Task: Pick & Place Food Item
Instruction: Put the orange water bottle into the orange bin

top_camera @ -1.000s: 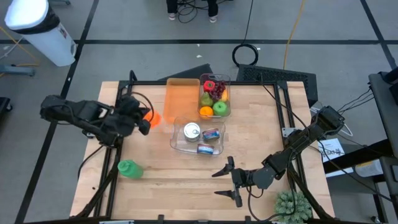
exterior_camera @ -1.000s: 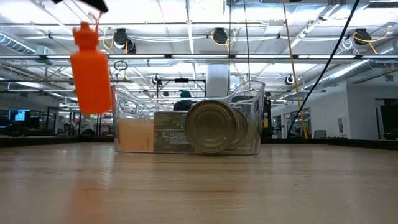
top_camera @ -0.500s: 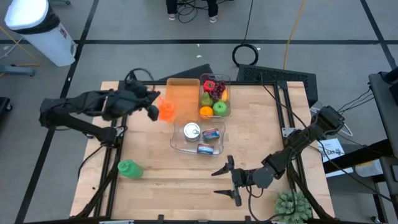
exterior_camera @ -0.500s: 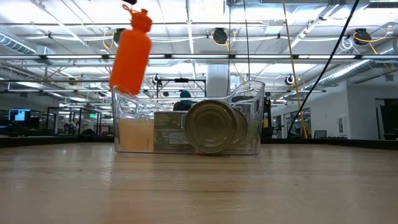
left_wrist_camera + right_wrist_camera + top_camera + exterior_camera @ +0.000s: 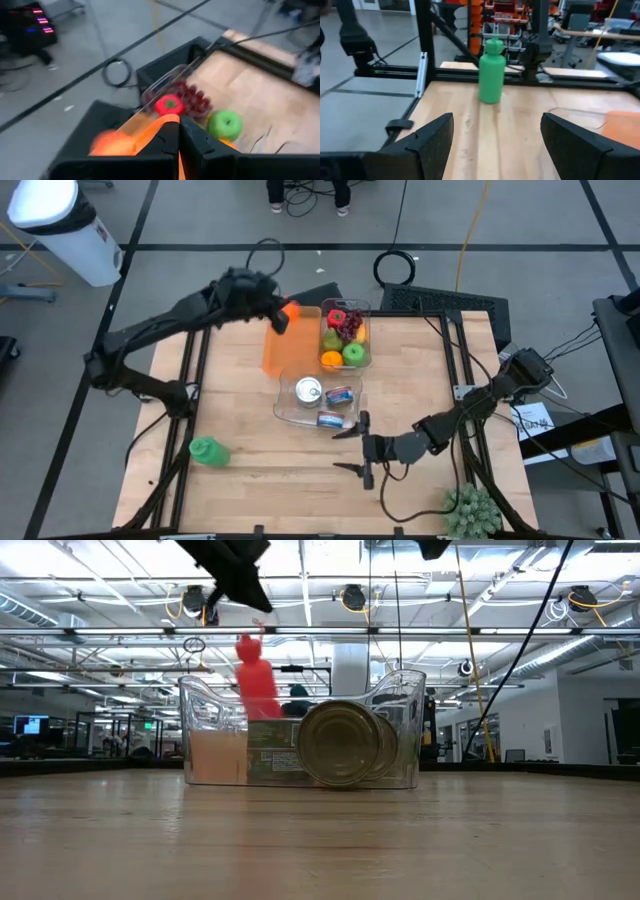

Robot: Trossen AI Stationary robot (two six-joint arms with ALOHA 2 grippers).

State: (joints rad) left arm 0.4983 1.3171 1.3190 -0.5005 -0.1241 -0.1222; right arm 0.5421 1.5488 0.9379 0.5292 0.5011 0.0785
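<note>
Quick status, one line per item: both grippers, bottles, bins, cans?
Left gripper: shut on orange bottle, above the orange bin.
Orange bottle: held in the air, off the table.
Right gripper: open, empty, raised near the can bin.
Green bottle: standing upright on the table, untouched.
Orange bin: empty as far as visible.
Fruit bin: holds fruit.
Can bin: holds three cans.

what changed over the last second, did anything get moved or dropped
The left gripper, shut on the orange bottle, carried it from the table's left side toward the far edge, over the orange bin. The right gripper, open and empty, moved a little toward the clear bin. The green bottle, cans and fruit stayed put.
</note>
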